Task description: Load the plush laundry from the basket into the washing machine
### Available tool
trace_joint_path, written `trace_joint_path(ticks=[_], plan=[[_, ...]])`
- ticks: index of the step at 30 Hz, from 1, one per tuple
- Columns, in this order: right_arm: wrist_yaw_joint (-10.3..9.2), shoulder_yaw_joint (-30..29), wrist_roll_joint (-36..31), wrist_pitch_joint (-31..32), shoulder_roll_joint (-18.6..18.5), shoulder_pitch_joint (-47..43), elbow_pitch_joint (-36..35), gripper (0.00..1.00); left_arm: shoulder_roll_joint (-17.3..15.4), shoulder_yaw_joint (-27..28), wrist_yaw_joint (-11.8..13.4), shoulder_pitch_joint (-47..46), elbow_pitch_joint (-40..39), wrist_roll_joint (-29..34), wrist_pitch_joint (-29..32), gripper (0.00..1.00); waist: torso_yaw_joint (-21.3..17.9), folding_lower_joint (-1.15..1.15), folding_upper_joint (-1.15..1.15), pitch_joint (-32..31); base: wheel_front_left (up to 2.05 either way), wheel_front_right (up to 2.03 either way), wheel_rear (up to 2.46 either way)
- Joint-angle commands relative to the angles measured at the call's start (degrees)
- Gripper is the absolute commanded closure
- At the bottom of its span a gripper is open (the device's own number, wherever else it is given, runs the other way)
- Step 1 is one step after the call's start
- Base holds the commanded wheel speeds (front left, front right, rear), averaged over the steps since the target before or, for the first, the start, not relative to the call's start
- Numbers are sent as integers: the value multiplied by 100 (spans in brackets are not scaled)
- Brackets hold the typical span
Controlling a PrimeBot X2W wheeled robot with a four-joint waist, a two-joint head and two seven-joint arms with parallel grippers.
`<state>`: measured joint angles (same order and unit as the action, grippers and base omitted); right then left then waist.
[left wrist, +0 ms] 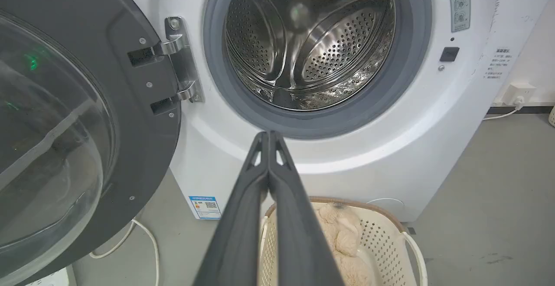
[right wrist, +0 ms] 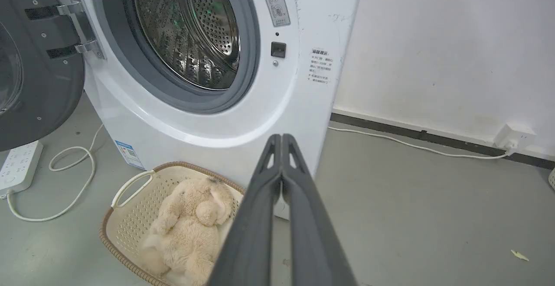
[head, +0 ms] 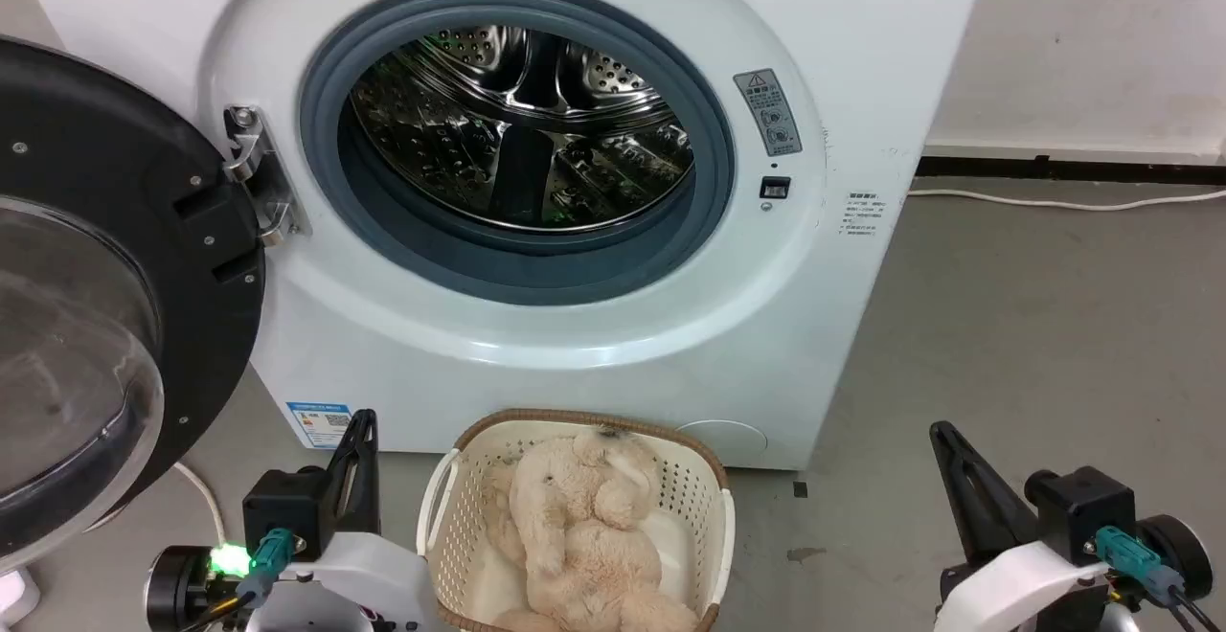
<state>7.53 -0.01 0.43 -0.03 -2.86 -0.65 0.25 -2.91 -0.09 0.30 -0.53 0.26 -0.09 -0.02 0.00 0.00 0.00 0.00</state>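
The left gripper point(left wrist: 269, 135) has its two long dark fingers pressed together with nothing between them, held low just to the left of the basket point(head: 460, 527). The right gripper point(right wrist: 282, 136) is likewise closed on nothing, out over bare grey floor point(head: 1006, 345) well to the basket's right. Between the two, the plush laundry point(head: 584, 527) lies sprawled inside the basket, filling most of its length, untouched by either arm. The basket stands on the floor right in front of the washing machine point(head: 575, 345). The machine's round black-framed door point(head: 124, 124) is swung wide to the left, and the steel drum point(head: 517, 134) shows bare behind the grey seal point(head: 326, 182).
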Motion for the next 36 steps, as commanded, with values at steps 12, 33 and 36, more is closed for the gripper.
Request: trace_joint_path(ticks=[12,33,36], plan=[[-4,1,-43,3,-1,65,-25,100,3,9,-30,53,-26,9,2,100,0,0,0,0,0,0,0],[-4,1,-43,3,-1,65,-25,100,3,9,-30,53,-26,9,2,100,0,0,0,0,0,0,0],[-4,1,-43,3,-1,65,-25,100,3,9,-30,53,-26,9,2,100,0,0,0,0,0,0,0]])
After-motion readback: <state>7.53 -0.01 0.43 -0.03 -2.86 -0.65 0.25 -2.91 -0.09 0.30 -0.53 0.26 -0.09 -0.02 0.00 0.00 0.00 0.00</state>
